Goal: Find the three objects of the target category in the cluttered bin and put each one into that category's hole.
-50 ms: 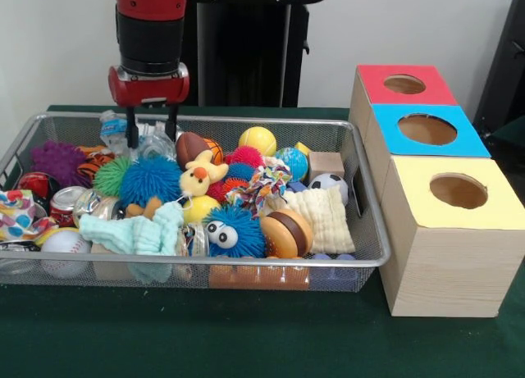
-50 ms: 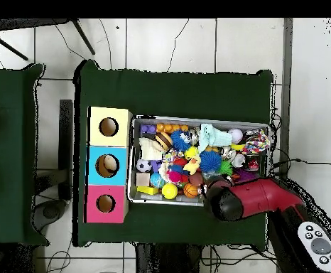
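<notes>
A wire mesh bin (image 1: 246, 120) (image 2: 197, 119) is packed with toys. Among them are a yellow ball (image 1: 257, 139), a brown football (image 1: 191, 148), a soccer ball (image 1: 329, 182), a baseball (image 1: 65, 243), a blue spiky ball (image 1: 151, 179), crushed cans (image 1: 66, 202) and cloths (image 1: 139, 234). My gripper (image 1: 152, 132) hangs open at the bin's back side, a little left of the middle, its fingers (image 1: 131, 125) dipping just inside the rim on either side of a crumpled clear plastic bottle (image 1: 116, 132). I cannot tell whether they touch the bottle. In the overhead view the arm (image 2: 232, 200) hides the gripper.
Three wooden boxes with round holes stand beside the bin, with a red top (image 1: 404, 84) (image 2: 105, 204), a blue top (image 1: 426, 129) (image 2: 106, 166) and a yellow top (image 1: 458, 191) (image 2: 108, 126). A green cloth (image 1: 246, 337) covers the table.
</notes>
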Robot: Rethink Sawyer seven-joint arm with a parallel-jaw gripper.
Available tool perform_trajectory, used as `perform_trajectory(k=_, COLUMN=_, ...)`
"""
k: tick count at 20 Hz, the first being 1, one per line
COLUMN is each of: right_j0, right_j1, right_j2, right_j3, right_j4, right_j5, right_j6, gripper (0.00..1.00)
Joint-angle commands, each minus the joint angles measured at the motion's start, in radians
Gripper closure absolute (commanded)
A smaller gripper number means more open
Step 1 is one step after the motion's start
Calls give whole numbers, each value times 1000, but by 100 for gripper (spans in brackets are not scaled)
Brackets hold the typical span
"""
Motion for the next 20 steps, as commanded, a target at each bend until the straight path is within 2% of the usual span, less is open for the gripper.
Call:
perform_trajectory(k=1, right_j0=-18, right_j1=53, right_j2=101, right_j3=-90, right_j4=-80, right_j5=99, right_j6=-335, gripper=0)
perform_trajectory(k=10, right_j0=-55, right_j1=56, right_j2=148, right_j3=-68, right_j4=-101, right_j5=76, right_j6=-361, gripper=0)
perform_trajectory(k=20, right_j0=-68, right_j1=78, right_j2=163, right_j3=-82, right_j4=-151, right_j5=87, right_j6=-374, gripper=0)
